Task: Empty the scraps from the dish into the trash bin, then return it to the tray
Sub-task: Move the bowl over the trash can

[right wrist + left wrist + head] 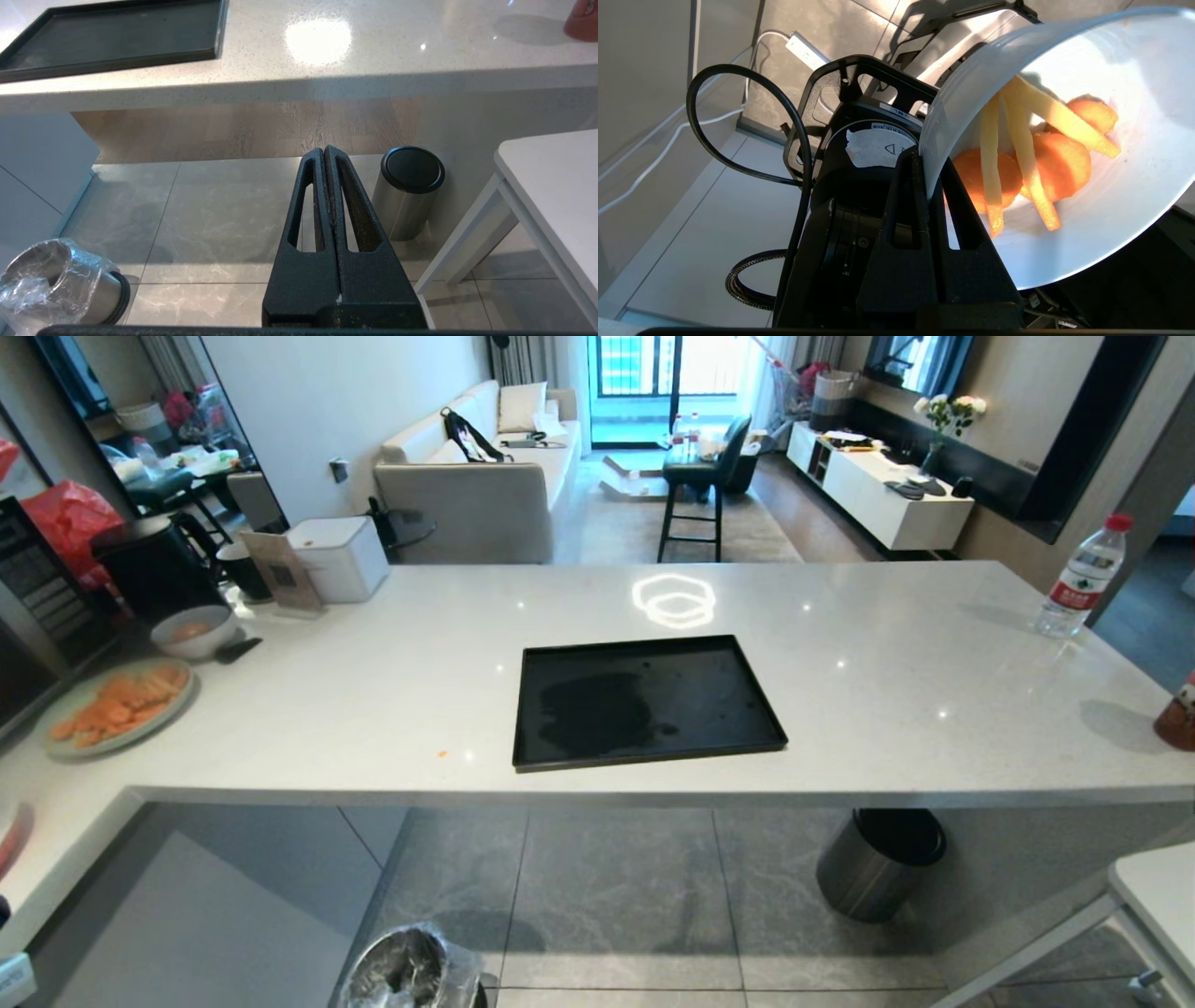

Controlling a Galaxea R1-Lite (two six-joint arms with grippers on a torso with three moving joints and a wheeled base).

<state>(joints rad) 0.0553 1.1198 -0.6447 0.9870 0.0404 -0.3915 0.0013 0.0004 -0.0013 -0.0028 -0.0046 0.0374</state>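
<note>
Clamped tight on the rim of the dish [1064,154] by the left gripper [930,186], one finger inside the wall and one outside, held tilted over grey floor tiles and a white power strip. Inside the small white bowl, still unspilled: the scraps [1031,163], orange carrot slices crossed by pale yellow sticks, lying against the lower wall. Out of the head view altogether, both dish and left gripper. Standing on the floor below the counter edge, at the robot's left: the trash bin [411,971], shiny steel with a crinkled clear liner over its rim, contents not discernible. Left bare on the white counter [887,709], wet smears across its glossy bottom: the black tray [644,702]. Idle above the floor tiles, fingers pressed together on nothing: the right gripper [329,186]. Just beyond it, under the counter, a matte steel cylinder [406,193] with a black top. Far left on the counter, a green plate [117,705] heaped with orange pieces, beside a greyish bowl [194,630].
</note>
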